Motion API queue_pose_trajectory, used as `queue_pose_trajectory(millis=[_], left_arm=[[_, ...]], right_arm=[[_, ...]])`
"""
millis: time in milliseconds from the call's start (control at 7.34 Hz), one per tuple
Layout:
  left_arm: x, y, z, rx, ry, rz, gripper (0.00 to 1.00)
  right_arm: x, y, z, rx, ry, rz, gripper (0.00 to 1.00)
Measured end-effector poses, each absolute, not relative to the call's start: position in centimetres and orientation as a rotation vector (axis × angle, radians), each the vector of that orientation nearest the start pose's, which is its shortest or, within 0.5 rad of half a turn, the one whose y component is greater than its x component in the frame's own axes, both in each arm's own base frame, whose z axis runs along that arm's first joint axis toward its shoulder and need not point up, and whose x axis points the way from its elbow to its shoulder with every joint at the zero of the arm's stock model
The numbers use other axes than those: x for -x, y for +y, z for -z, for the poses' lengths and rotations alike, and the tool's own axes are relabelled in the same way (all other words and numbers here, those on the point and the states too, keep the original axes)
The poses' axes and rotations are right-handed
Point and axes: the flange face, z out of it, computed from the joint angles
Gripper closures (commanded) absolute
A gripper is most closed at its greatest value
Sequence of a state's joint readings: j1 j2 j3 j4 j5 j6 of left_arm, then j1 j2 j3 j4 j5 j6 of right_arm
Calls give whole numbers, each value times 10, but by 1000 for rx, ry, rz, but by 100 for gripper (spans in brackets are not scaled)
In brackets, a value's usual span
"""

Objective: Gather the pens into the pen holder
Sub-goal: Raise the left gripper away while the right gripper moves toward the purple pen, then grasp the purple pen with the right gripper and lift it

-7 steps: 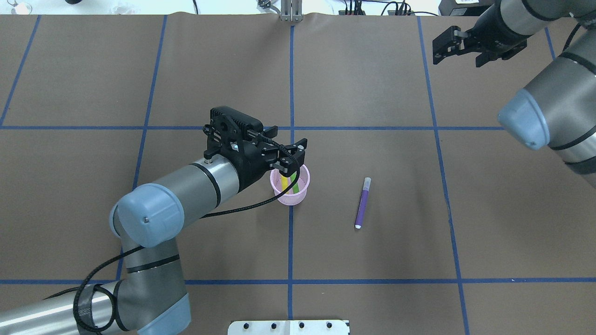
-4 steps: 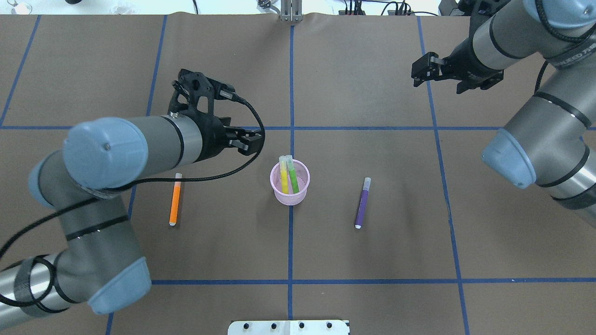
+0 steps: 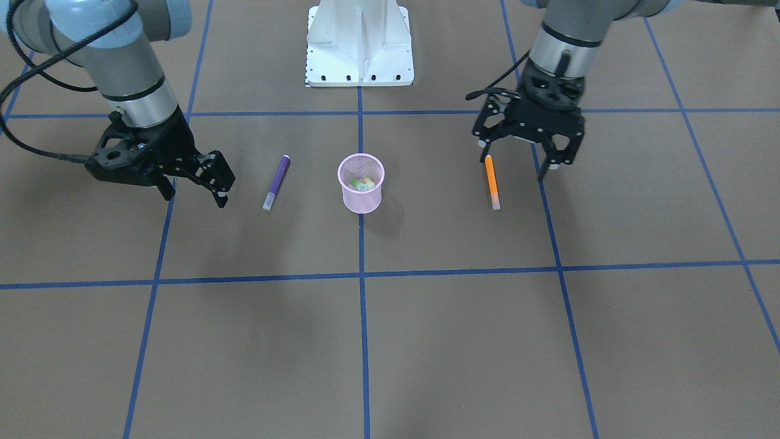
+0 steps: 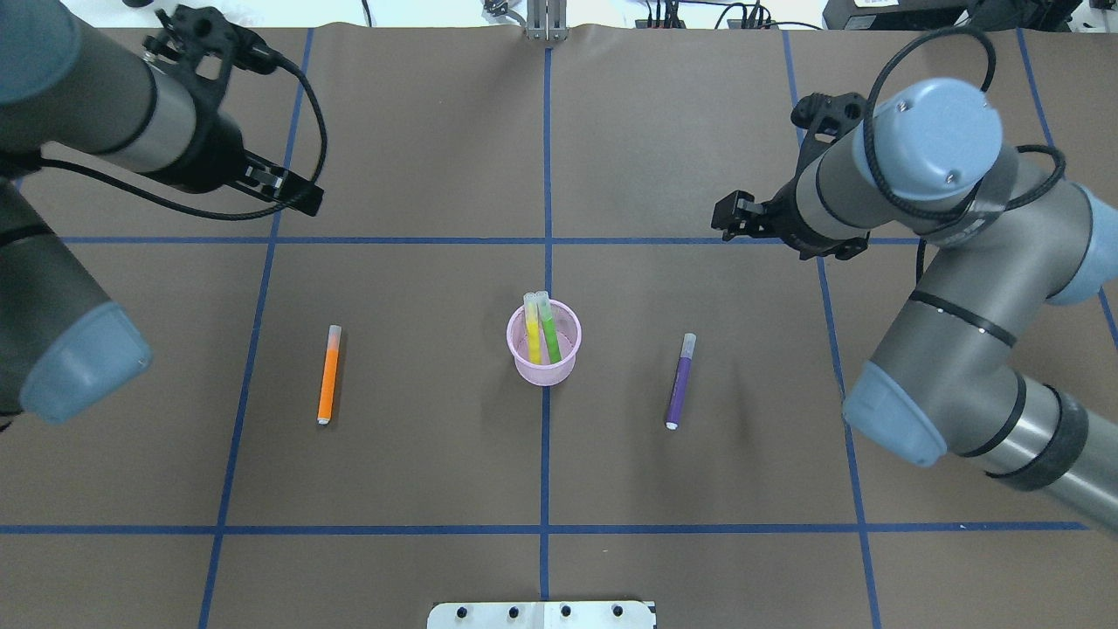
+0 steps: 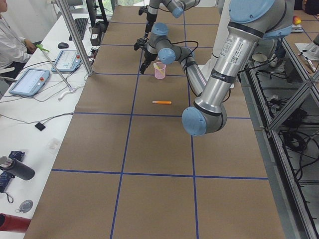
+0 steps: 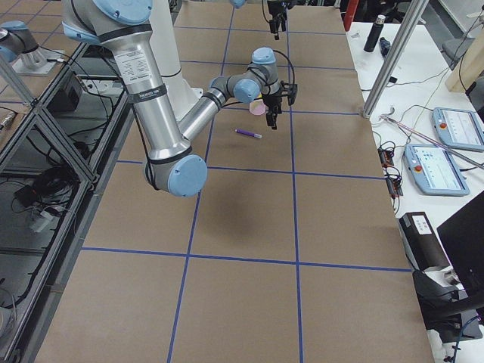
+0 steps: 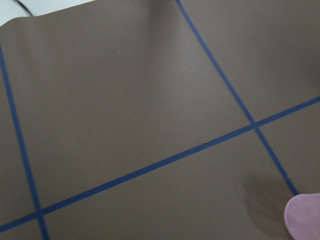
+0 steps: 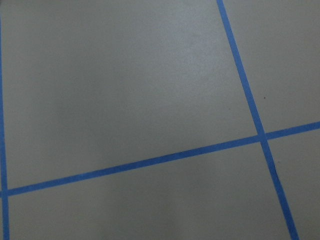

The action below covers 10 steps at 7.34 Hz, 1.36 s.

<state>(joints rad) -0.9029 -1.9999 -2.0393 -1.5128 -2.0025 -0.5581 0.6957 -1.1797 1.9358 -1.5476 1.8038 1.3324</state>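
Overhead and front-facing views of the table [image 4: 419,454], brown-covered and marked with a grid of blue tape lines [image 4: 546,157]. Directions are clock positions in the overhead view, centred on the pen holder.

The pen holder [image 4: 543,374], a pink mesh cup, stands upright on the middle tape line. The yellow pen [image 4: 532,336] and the green pen [image 4: 550,339] stand side by side inside it. Both lean toward 12 o'clock, with their pale caps above the rim.

The orange pen [image 4: 328,377] lies flat on the table at 9 o'clock, well apart from the cup. Its long axis runs 12 to 6, with the pale cap at the 12 o'clock end. The purple pen [image 4: 680,382] lies flat at 3 o'clock, also well apart, with its cap end tipped slightly toward 1 o'clock.

The left gripper [image 3: 517,157] hangs above the table at about 10 o'clock. Its jaws are spread wide and hold nothing. The right gripper [image 3: 195,194] hangs at about 2 o'clock, its jaws likewise parted and empty. Neither touches a pen or the cup.

The white robot base [image 3: 359,42] sits at 6 o'clock, at the table's edge.
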Motion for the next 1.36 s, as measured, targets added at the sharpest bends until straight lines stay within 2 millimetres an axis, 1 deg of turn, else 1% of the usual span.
queue_pose_trajectory(millis=[136,272,545,681,953,1089,1226,1362], left_arm=[[-252,-495,-236,-433,802,-294,0],[-243,-495,-238,-434,800,-297,0],[-237,-491,-235,-446,803,-302,0],[-235,-489,-232,-454,808,-304,0],[-234,-487,-228,-461,813,-303,0],[-233,-485,-227,-465,816,-302,0],[-232,-484,-225,-469,819,-300,0],[-231,-482,-224,-471,820,-300,0]], right_arm=[[403,-443,-292,-153,-773,-354,4],[425,-427,-299,-145,-755,-375,5],[464,-399,-315,-123,-720,-408,8],[482,-387,-324,-116,-705,-422,23],[510,-370,-338,-123,-706,-421,45],[518,-365,-342,-125,-711,-409,54],[521,-363,-342,-125,-716,-396,64],[523,-362,-342,-128,-717,-376,64]])
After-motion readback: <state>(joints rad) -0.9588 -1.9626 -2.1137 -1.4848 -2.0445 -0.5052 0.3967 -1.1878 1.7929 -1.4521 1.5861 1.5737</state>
